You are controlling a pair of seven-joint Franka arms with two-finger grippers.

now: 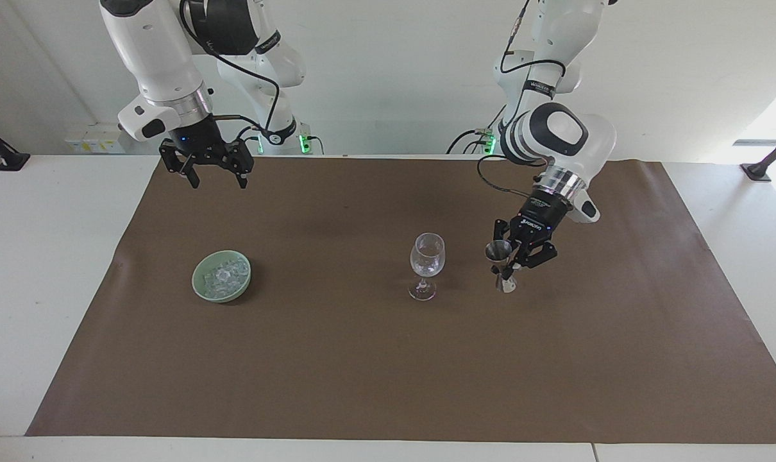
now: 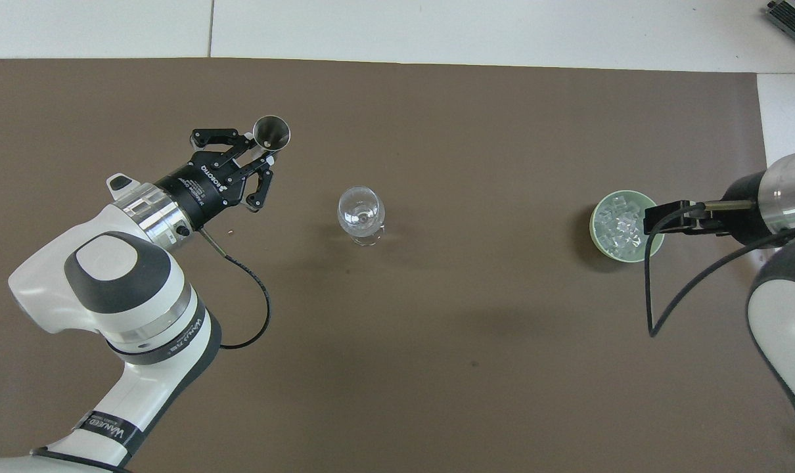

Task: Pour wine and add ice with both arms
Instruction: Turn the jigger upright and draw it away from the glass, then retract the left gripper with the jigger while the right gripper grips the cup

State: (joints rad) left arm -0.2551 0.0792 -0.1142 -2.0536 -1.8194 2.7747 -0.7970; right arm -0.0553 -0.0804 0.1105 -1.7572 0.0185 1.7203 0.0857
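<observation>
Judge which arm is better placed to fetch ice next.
Right. The right gripper hangs open and empty toward the green bowl of ice, while the left gripper is shut on the metal jigger beside the wine glass.

Left tool (image 1: 509, 268) angled down, fingers clamped; right tool (image 1: 215, 180) hangs raised, seemingly spread wide.

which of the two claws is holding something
The left claw, beside the wine glass, is shut on the metal jigger. The right claw hangs open and empty.
</observation>
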